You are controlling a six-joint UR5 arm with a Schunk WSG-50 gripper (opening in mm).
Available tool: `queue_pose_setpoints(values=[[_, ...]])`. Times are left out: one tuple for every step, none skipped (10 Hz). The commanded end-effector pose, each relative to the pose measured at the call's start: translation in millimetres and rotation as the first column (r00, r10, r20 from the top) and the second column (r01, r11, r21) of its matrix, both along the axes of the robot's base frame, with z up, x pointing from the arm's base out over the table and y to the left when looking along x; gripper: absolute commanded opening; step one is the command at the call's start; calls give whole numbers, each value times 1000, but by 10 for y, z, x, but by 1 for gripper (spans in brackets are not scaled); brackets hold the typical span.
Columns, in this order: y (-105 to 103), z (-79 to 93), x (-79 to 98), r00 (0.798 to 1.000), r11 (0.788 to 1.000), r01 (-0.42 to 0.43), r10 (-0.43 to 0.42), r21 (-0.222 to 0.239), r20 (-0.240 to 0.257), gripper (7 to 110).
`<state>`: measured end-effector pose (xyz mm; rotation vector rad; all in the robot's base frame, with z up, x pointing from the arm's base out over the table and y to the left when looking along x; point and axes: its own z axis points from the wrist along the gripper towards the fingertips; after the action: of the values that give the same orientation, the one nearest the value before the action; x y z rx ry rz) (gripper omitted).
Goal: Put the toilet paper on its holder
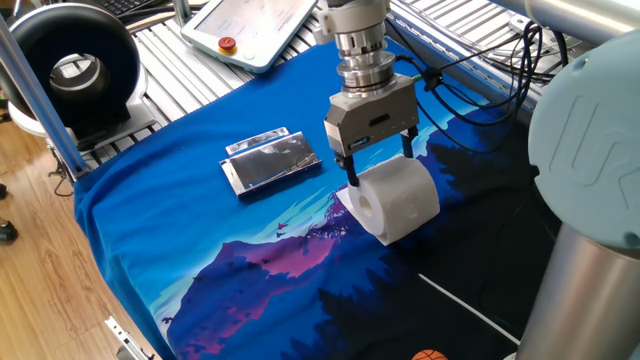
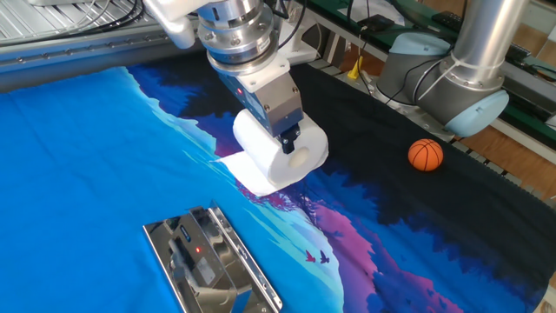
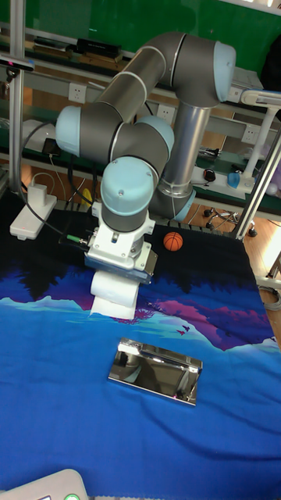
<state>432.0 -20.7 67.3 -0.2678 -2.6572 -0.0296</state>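
Note:
The toilet paper (image 1: 405, 200) is a fat white roll lying on its side on the blue printed cloth, its hollow centre facing front-left and a loose sheet (image 2: 248, 174) trailing flat beneath it. My gripper (image 1: 380, 168) comes straight down over the roll with one finger against each end face, shut on it. The near fingertip (image 2: 289, 141) presses beside the hollow centre, while the far one is hidden behind the roll. The holder (image 1: 272, 160), a flat shiny chrome rectangle, lies on the cloth to the roll's left, apart from it. It also shows in the other views (image 2: 208, 261) (image 3: 156, 369).
A white pendant (image 1: 255, 25) with a red button lies at the table's back edge. A small orange basketball (image 2: 425, 155) rests on the dark part of the cloth near the arm's base (image 2: 452, 87). Black cables (image 1: 480, 70) run behind the gripper. A black round device (image 1: 75, 70) stands at the far left.

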Motion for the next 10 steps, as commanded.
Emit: queue_pose_setpoints(values=[[33, -4, 32, 1000, 1000, 4, -5, 25, 8, 110], [35, 6, 8, 1000, 1000, 4, -4, 25, -1, 110], [26, 19, -30, 1000, 1000, -1, 1, 24, -11, 110], [11, 31, -50, 1000, 1000, -7, 7, 27, -14, 110], [-2, 32, -60, 1000, 1000, -11, 11, 29, -15, 110], [-12, 18, -63, 1000, 999, -13, 14, 31, -15, 110], [-28, -20, -42, 1000, 999, -14, 15, 31, -7, 110], [-28, -71, 10, 1000, 1000, -5, 5, 30, 12, 110], [7, -98, 41, 1000, 999, 5, -6, 36, 22, 88], [21, -116, 56, 1000, 999, 10, -11, 34, 26, 88]])
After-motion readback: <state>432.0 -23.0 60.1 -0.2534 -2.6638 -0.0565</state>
